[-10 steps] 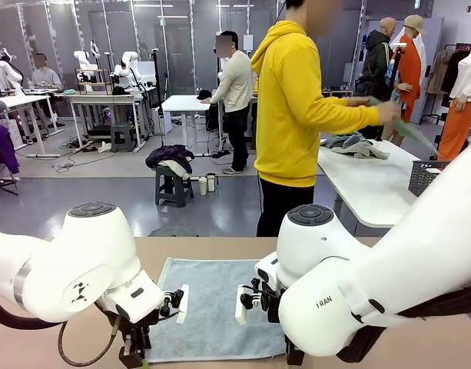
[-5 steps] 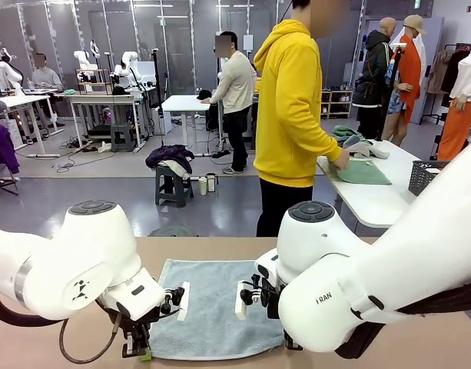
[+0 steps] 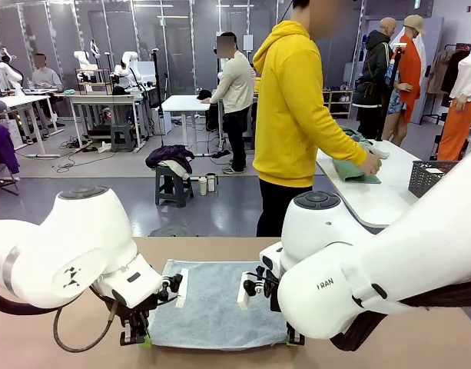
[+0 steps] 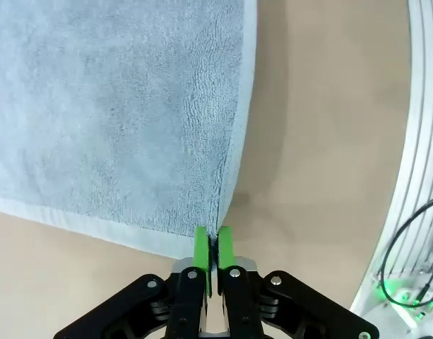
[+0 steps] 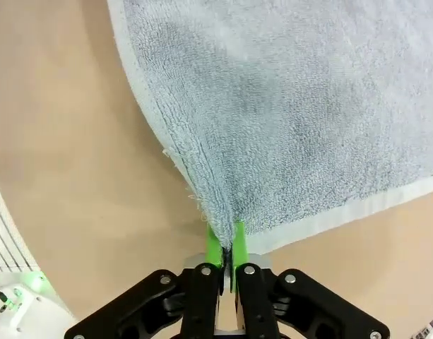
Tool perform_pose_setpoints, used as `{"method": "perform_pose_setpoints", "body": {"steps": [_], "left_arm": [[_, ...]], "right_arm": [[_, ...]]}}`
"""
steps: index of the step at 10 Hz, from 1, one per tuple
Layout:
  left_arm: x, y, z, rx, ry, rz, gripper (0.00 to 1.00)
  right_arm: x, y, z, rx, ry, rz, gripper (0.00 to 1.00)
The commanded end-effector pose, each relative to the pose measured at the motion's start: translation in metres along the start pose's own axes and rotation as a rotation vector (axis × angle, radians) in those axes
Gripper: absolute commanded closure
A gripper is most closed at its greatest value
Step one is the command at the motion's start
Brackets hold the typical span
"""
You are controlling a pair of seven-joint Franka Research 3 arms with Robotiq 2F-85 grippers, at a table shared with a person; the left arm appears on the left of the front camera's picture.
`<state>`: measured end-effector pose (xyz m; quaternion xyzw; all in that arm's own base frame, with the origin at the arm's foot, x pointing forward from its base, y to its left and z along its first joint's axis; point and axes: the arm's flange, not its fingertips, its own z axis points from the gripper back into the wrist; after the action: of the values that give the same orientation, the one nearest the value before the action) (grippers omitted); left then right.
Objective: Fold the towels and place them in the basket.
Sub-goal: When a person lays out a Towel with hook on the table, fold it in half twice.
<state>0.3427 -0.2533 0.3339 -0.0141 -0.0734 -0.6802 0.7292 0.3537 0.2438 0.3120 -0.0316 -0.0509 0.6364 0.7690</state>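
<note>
So the tan table takes up the whole near part of the front view, with both white arms coming in low over it from either side. Behind it a person in a yellow hoodie is turned toward a white side table, one hand pressed on a folded green cloth. The pale grey-blue towel is spread out mostly flat on the tan table, right between the two arms, terry side up with its plain hem running round the edge. The dark lattice basket sits way off on the white side table at the right, well apart from the towel. The left gripper is down at the towel's near left corner, green pads squeezed together with the hem caught between them, the cloth puckering up into the pinch. Same deal for the right gripper at the near right corner: pads clamped on the towel's edge, fabric bunched into a little ridge there.
</note>
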Motion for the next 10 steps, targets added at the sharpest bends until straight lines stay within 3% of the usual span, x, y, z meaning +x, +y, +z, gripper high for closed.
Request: {"method": "perform_pose_setpoints", "body": {"steps": [1, 4, 7, 10], "left_arm": [[-0.044, -0.049, 0.007, -0.048, 0.005, 0.044, 1.00], [-0.039, -0.037, 0.045, -0.082, -0.032, 0.049, 1.00], [-0.034, -0.029, 0.076, -0.037, -0.066, 0.070, 1.00], [-0.026, -0.003, 0.090, 0.010, -0.082, 0.088, 1.00]], "right_arm": [[-0.022, 0.022, 0.013, 0.009, -0.017, -0.028, 1.00], [-0.013, 0.014, 0.055, 0.010, -0.086, -0.026, 1.00], [-0.004, 0.014, 0.095, -0.017, -0.138, -0.004, 1.00], [0.007, -0.003, 0.111, -0.048, -0.130, 0.010, 1.00]]}}
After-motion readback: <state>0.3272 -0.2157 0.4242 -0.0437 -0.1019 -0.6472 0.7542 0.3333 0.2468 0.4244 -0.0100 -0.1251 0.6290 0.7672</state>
